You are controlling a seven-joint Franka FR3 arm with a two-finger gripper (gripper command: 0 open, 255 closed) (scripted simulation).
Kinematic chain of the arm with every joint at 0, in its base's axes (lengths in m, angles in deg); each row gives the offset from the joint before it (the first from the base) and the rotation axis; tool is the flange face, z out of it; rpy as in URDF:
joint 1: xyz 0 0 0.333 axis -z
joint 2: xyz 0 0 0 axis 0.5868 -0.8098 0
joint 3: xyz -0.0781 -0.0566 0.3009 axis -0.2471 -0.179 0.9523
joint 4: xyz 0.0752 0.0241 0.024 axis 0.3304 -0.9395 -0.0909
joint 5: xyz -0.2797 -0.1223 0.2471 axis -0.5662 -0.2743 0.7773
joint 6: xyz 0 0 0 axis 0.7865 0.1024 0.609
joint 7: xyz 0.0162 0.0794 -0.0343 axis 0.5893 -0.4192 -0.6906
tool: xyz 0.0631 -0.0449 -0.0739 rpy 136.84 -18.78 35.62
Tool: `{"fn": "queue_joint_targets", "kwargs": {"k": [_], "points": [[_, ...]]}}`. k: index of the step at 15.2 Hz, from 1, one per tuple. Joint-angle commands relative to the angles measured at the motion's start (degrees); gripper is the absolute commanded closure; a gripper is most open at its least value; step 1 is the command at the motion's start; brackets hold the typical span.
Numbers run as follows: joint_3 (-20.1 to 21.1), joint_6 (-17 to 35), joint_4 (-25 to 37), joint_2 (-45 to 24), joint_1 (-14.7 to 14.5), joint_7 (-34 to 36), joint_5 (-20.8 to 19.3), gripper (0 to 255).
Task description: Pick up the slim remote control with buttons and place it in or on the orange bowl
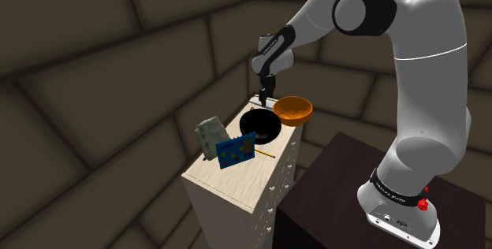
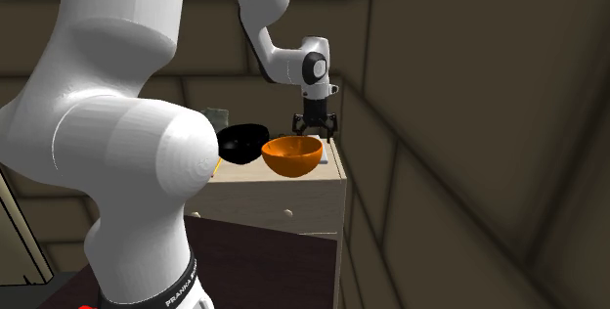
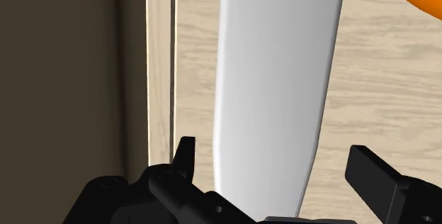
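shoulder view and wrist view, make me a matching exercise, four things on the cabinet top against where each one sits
Things:
1 remote
2 orange bowl
3 black bowl
4 blue box

Places:
a nearest the shoulder camera of the four
b between the fingers of the open gripper, untouched
c between the orange bowl and the blue box
d just right of the black bowl in the shoulder view

Pairs: 1-b; 2-d; 3-c; 4-a
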Motion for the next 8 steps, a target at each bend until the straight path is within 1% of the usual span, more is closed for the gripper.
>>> {"fn": "queue_joint_targets", "kwargs": {"k": [1, 3, 8], "points": [[0.18, 1.11, 0.01, -1.10, 0.22, -0.30, 0.31, 0], [0.34, 2.00, 0.01, -2.01, 0.35, -0.46, 0.54, 0], [0.34, 2.00, 0.01, -2.01, 0.35, -0.46, 0.54, 0]]}}
